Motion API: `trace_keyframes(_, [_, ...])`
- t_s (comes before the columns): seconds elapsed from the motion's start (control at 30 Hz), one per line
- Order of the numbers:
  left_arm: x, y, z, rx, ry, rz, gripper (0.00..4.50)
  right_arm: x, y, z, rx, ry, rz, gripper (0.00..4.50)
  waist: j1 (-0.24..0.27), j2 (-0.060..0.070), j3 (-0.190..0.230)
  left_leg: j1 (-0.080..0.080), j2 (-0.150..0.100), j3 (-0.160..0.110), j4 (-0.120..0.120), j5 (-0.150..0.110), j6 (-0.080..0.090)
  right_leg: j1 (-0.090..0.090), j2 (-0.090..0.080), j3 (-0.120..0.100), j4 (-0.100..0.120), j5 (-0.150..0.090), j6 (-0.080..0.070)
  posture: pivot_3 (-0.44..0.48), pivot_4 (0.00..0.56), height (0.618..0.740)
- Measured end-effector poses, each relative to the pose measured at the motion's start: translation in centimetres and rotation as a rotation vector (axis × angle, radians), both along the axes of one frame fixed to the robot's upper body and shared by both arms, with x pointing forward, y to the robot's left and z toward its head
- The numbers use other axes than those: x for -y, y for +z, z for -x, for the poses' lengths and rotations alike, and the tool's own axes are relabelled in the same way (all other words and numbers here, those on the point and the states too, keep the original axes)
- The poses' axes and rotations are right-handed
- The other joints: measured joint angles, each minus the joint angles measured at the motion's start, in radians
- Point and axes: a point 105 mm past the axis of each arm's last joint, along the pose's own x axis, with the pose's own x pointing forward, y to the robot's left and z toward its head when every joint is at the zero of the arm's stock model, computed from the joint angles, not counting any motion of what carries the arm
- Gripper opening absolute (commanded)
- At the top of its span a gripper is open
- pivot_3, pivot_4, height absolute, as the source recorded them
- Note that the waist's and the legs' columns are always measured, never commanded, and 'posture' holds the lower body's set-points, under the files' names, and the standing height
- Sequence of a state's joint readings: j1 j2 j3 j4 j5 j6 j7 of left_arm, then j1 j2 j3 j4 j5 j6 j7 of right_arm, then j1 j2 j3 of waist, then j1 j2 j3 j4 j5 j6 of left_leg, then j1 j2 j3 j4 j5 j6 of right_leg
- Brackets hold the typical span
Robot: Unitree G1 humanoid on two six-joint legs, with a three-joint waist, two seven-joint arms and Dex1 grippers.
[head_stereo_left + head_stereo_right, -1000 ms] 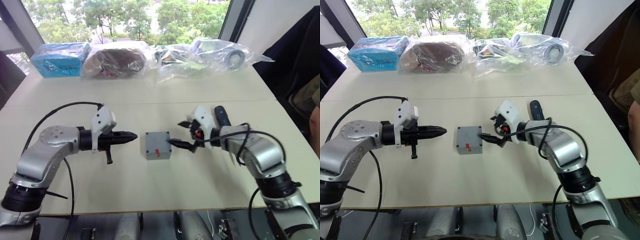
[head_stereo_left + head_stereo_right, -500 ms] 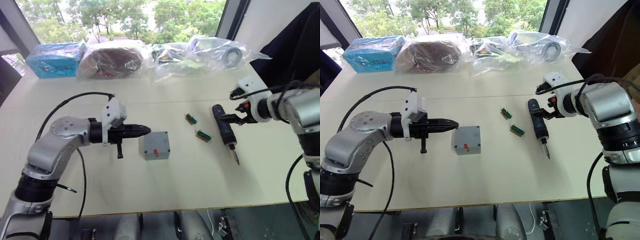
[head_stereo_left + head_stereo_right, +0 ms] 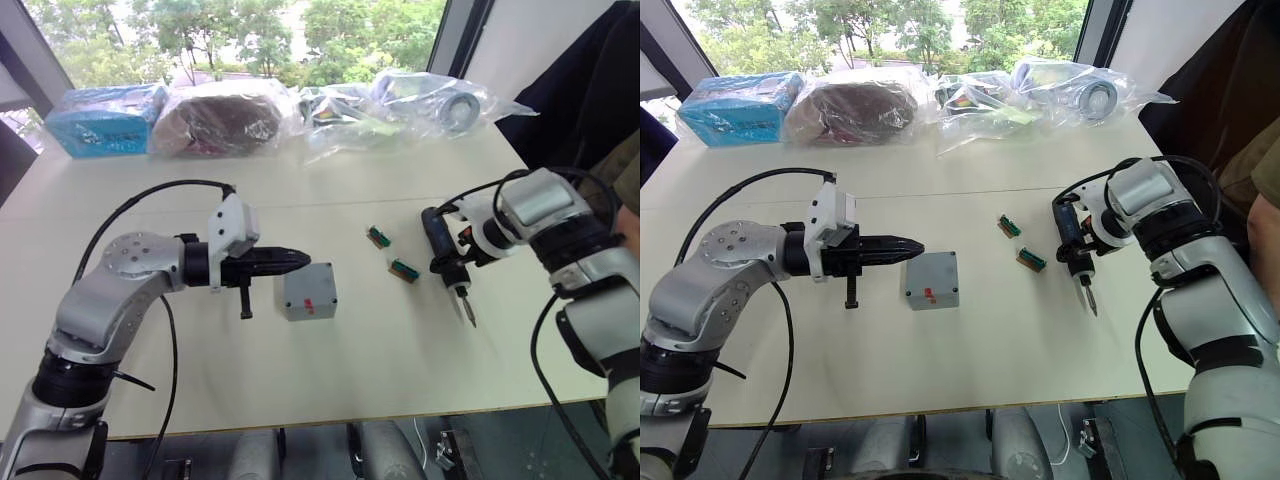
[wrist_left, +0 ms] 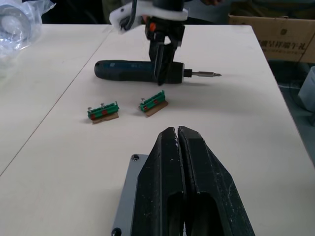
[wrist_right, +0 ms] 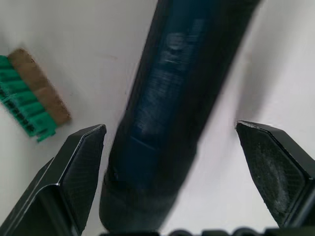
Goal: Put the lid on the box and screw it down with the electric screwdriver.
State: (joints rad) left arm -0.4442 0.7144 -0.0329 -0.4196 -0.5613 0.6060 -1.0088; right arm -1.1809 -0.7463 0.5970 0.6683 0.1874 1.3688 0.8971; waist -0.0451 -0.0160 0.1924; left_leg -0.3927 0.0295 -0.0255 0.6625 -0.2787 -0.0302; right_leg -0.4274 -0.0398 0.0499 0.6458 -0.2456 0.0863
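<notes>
Right claw (image 3: 1077, 252) has swung away from the box (image 3: 305, 292) over the last second: it was at the box's right edge, then out past the screwdriver (image 3: 443, 258), and now it hangs right over the screwdriver's barrel. Wrist view shows its fingers (image 5: 78, 172) spread wide, one each side of the dark barrel, not yet pinching. So the lid part looks finished and the step in hand is picking up the screwdriver.

Left claw (image 3: 285, 261) has shifted a little toward the box, and its tip now sits at the box's upper left corner. Its fingers (image 4: 197, 162) are pressed together, holding nothing; probably there to steady the box.

Lid (image 3: 931, 279) lies flat on the box, edges looking flush, red mark on top, near the front edge. Two corner screw holes show in the left wrist view; whether screws are in cannot be told. The box sits mid-desk (image 3: 330, 370), small, grey and square.

Screwdriver lies on the desk well right of the box, dark blue-black, pen-shaped, thin metal bit pointing toward the robot. Two small green parts (image 3: 391, 253) lie between box and screwdriver, just beside the barrel.

Next move needs a square close on the round barrel; it may roll if pinched off-centre.
</notes>
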Motion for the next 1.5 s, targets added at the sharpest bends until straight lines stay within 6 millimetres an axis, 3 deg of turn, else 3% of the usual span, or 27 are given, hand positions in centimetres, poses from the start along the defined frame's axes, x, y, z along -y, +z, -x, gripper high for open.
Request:
trace_keyframes(0.1, [0.1,0.0,0.1,0.004,0.008,0.002,0.00,0.0,-0.1,-0.3,-0.004,-0.004,0.010,3.69,0.000,0.000,0.000,0.000,0.000,0.000,0.001,0.000,0.000,0.000,0.000,0.000,0.001,0.000,0.000,0.000,0.150,0.740])
trace_keyframes(0.27, [0.2,0.2,0.1,0.013,0.018,0.009,0.00,-0.6,-0.2,-0.8,-0.001,0.007,0.013,2.00,-0.002,0.000,0.000,0.001,0.000,0.000,0.001,0.000,0.000,0.001,0.001,0.000,0.002,0.001,-0.002,0.000,0.150,0.740])
trace_keyframes(0.5, [0.0,0.0,-0.3,0.008,0.021,0.003,0.00,0.5,0.3,-1.1,0.027,-0.032,-0.002,1.83,0.000,0.001,0.001,0.001,0.000,0.000,0.002,0.000,0.000,0.000,0.001,0.000,0.002,0.001,-0.002,0.000,0.150,0.740])
trace_keyframes(0.63, [-0.2,-0.8,-1.0,-0.010,0.031,-0.014,0.00,0.4,3.3,-2.4,0.197,-0.005,-0.045,1.83,-0.001,0.004,0.002,-0.003,0.000,0.000,0.001,0.000,0.000,-0.004,0.001,0.000,0.002,0.001,-0.001,0.000,0.150,0.740])
trace_keyframes(0.7, [-0.1,-0.6,-1.4,0.005,0.027,-0.020,0.00,-1.2,5.6,-2.8,0.331,0.059,-0.139,1.83,-0.002,0.004,0.002,-0.004,0.001,-0.001,0.000,0.000,0.000,-0.005,0.003,0.000,0.002,0.001,-0.001,0.000,0.150,0.740])
trace_keyframes(0.83, [-0.1,-1.3,-2.1,-0.013,0.016,-0.054,0.00,-10.0,12.8,-1.5,0.822,0.384,-0.474,1.83,-0.014,0.004,0.003,-0.006,0.005,-0.008,-0.003,0.000,0.000,-0.010,0.011,0.002,0.004,0.001,-0.001,0.000,0.150,0.740])
trace_keyframes(0.97, [-0.6,-1.6,-2.4,-0.025,0.013,-0.071,0.00,-12.6,16.1,0.8,1.083,0.414,-0.707,1.83,0.003,0.004,0.003,-0.010,0.005,-0.009,-0.002,0.000,0.000,-0.013,0.011,0.001,0.005,0.001,-0.001,0.000,0.150,0.740])
trace_keyframes(1.2, [-1.4,-3.3,-2.3,-0.087,-0.022,-0.127,0.00,-14.5,14.8,4.1,1.234,0.456,-0.858,1.83,0.005,0.004,0.003,-0.013,0.003,-0.006,0.003,0.000,0.000,-0.012,0.008,0.002,0.003,0.003,-0.002,0.000,0.150,0.740])
trace_keyframes(1.5, [-0.6,-6.0,-2.6,-0.161,-0.023,-0.133,0.00,-17.8,10.7,6.4,1.197,0.539,-0.885,1.83,0.000,0.004,0.003,-0.010,0.004,-0.008,0.002,0.000,0.000,-0.013,0.011,0.003,0.007,0.004,-0.003,0.000,0.150,0.740])
